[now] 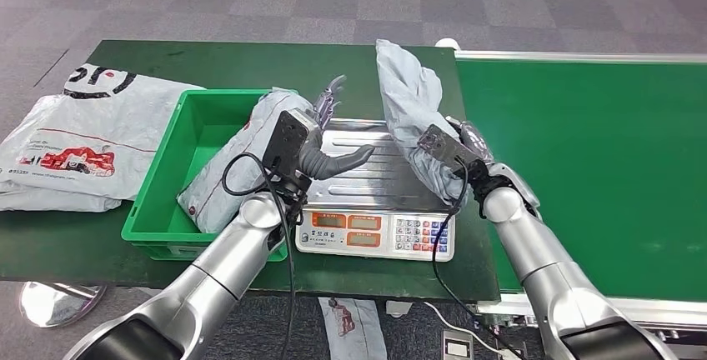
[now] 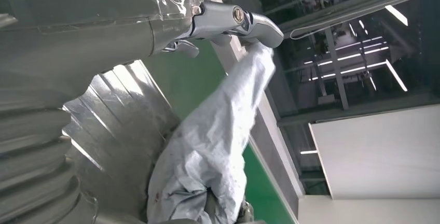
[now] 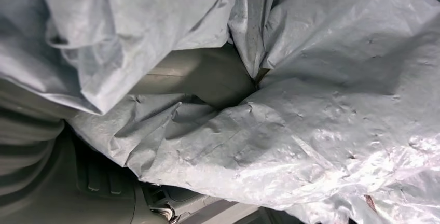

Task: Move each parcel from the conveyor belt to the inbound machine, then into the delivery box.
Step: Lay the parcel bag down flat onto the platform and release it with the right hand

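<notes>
One parcel half in green bin.

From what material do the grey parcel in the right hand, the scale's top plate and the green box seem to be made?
Grey parcel: thin plastic film, apparently a soft mailer bag; it crumples and shines faintly where the right robot hand grips it.
Scale plate: likely stainless steel; silvery, ribbed, reflective.
Green box: probably rigid moulded plastic; uniform colour, smooth walls, thick rim.

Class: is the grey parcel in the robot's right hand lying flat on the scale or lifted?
Lifted: the right hand holds the grey parcel upright beside the scale.
</notes>
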Controlling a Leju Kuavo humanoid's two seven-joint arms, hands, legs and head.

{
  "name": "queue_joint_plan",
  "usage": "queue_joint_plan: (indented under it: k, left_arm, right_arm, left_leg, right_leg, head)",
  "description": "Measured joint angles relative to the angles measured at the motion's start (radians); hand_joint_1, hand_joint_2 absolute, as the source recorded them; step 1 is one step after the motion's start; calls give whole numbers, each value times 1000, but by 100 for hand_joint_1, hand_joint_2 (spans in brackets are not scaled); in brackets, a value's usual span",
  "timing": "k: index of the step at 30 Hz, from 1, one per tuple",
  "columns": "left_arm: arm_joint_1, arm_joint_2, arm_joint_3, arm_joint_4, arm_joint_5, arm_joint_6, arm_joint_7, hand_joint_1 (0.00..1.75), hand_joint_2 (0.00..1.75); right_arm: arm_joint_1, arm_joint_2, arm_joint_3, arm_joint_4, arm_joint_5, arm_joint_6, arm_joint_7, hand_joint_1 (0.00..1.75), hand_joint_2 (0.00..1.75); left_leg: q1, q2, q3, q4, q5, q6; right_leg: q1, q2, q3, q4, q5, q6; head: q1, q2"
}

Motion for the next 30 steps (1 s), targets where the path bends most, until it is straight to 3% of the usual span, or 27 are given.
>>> queue_joint_plan:
  k: [19, 23, 30]
  left_arm:
    - [-2, 11, 0, 4, 19, 25, -13, 0, 175]
    - [-2, 16, 0, 4, 20, 43, -20, 0, 175]
    - [-1, 36, 0, 3, 24, 87, -38, 0, 175]
  right_arm:
    - [-38, 22, 121, 36, -130, 139, -47, 175, 175]
    - [-47, 30, 156, 44, -165, 192, -75, 0, 175]
    - [-76, 53, 255, 47, -112, 55, -60, 0, 175]
  left_leg:
    - [0, 1, 0, 0, 0, 0]
    - [0, 1, 0, 0, 0, 0]
    - [1, 1, 0, 0, 0, 0]
  right_leg:
    - [0, 1, 0, 0, 0, 0]
    - [0, 1, 0, 0, 0, 0]
    - [1, 1, 0, 0, 0, 0]
  head:
    - [0, 0]
    - [0, 0]
    - [0, 0]
